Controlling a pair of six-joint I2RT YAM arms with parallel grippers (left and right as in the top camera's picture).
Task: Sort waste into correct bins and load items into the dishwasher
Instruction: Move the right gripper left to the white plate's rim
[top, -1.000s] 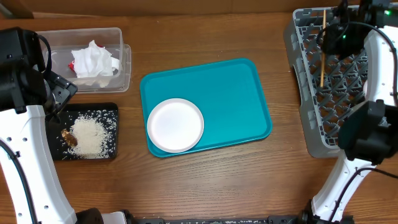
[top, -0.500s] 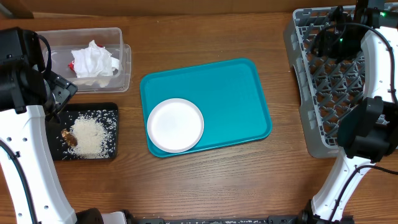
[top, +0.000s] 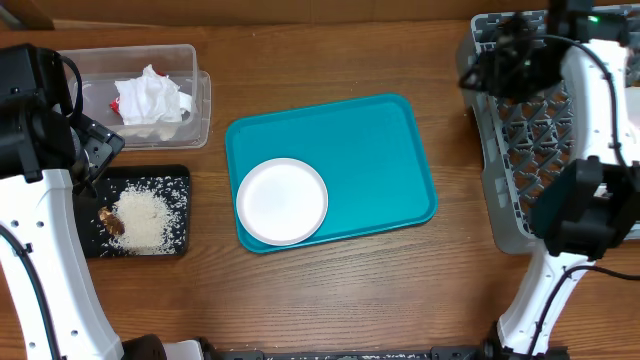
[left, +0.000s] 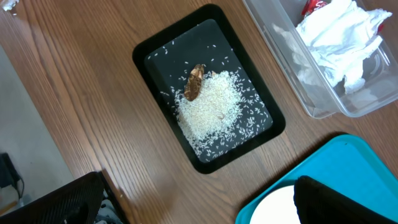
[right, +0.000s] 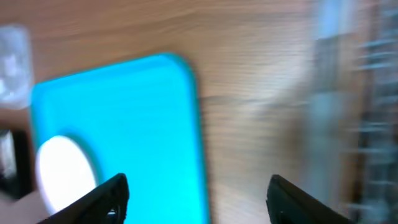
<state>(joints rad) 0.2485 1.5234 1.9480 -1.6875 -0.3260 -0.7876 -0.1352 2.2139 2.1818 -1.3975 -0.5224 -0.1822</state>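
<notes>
Plain flat round white plate sits in the teal tray's near-left corner; right gripper gapes empty; left gripper likewise parted.

Overhead looks straight down; nearer wrist views, right blurred, apparently share the teal tray.

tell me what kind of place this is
Probably a lab table staged for kitchen cleanup: a grey dish rack, a teal tray holding a white plate, and a clear tub of crumpled tissues.
</notes>
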